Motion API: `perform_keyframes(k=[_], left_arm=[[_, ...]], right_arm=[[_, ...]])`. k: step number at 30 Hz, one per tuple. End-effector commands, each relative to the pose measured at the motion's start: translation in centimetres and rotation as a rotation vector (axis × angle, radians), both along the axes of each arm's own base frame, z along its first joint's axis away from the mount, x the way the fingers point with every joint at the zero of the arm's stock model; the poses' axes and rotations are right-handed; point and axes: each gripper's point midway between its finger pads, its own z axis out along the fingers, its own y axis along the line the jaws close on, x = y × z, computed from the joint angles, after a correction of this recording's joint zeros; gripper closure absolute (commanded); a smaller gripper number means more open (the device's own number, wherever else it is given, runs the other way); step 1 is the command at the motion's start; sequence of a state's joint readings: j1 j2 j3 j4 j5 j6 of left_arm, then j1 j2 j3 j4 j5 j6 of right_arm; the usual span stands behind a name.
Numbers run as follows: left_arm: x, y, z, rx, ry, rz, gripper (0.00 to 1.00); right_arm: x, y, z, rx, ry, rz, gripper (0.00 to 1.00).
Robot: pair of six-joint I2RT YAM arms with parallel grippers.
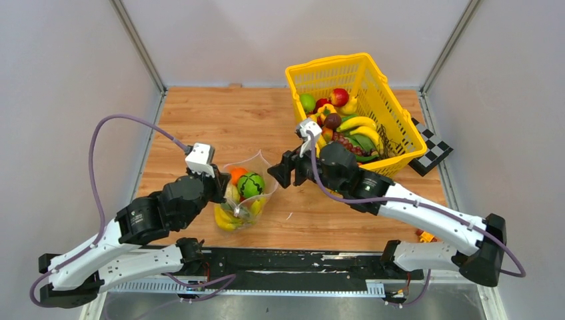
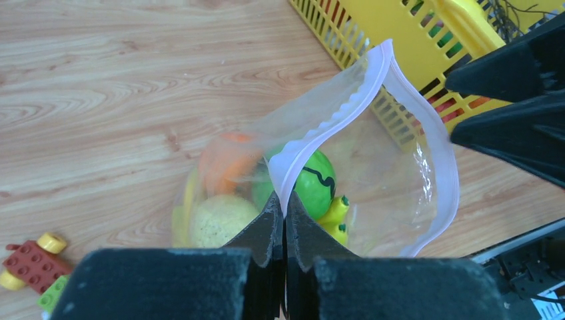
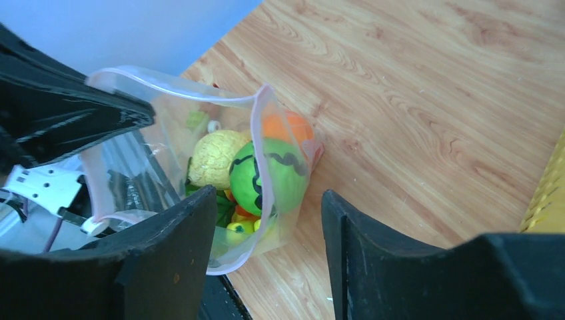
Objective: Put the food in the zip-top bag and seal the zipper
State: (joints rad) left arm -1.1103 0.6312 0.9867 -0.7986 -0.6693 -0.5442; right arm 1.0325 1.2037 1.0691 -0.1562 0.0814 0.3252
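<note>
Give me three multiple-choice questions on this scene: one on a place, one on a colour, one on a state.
1. Where on the table is the basket?
A. far right
B. near left
C. centre

2. What colour is the striped ball in the bag?
A. red
B. green
C. purple

3. The left gripper is:
A. open above the basket
B. shut on the zipper
C. open, holding nothing

Answers:
1 A, the top view shows it in the far right corner.
2 B, both wrist views show it green with dark wavy lines.
3 B, the left wrist view shows it pinching the strip.
</note>
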Motion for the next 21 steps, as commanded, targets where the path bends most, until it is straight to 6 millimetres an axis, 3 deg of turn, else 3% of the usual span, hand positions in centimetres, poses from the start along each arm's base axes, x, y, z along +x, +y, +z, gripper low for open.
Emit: perform_keyframes(k=[1,4,8,14,21], left_arm=[[0.4,-1.6,1.6,-0.119,-0.036,-0.015,1.00],[0.4,-2.8,1.3,-0.125,-0.025,-0.046,1.00],[0.4,-4.2,0.7,-0.122,-0.001,-0.079,1.00],[0.3,-5.2,0.5,-0.141,0.007,-0.111,1.00],[0.1,-5.8,-0.1,-0.150,0.024,-0.131,1.00]], right_arm=[[-0.6,-2.6,4.9,0.118,-0.108,-0.033,0.39],[-0.4,-4.7,5.8,0.123,-0.152,-0.095,0.35],[0.9,-8.0,5.4,0.070,-0.184,-0.240,0.29],[2.8,-12.6,3.7,-0.062,-0.216,-0.446,0.25],[5.4,-17.0,1.2,-0.199,-0.132,-0.610,0.23]])
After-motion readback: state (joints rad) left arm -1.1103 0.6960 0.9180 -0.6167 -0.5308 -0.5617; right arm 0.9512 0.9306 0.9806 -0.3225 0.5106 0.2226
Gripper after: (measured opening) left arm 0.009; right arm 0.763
